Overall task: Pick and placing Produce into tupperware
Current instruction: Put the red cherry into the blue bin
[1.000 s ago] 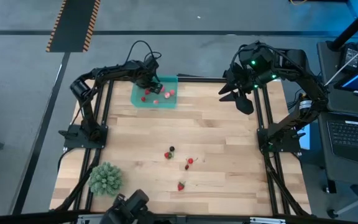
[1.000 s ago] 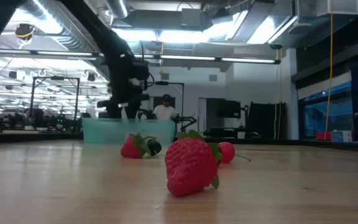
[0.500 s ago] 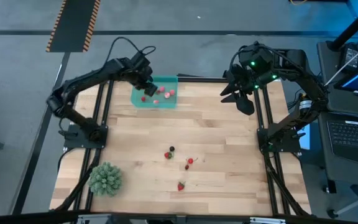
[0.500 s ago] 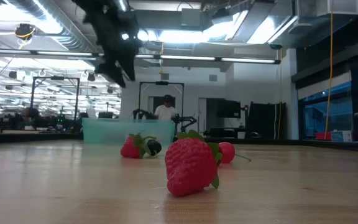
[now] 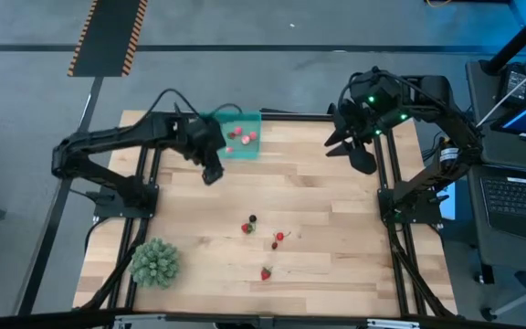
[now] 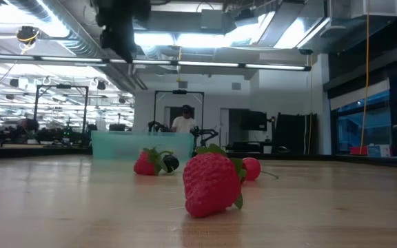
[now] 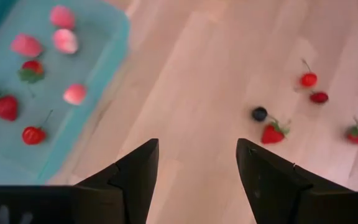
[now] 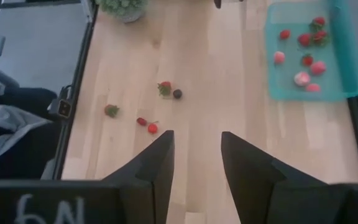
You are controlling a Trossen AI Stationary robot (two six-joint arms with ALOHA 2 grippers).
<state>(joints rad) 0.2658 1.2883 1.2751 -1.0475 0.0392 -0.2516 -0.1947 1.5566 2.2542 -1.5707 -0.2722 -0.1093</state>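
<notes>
High view shows your left gripper [image 5: 211, 174] just in front of the tupperware [image 5: 245, 123], fingers parted and holding nothing; the loose produce [image 5: 248, 226] lies mid-table, nearer this arm than the right gripper [image 5: 362, 161], which waits at the far right edge, part open and empty; other fruit already sits in the tupperware.

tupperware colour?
Translucent teal-green tupperware; clearest in the right wrist view.
</notes>
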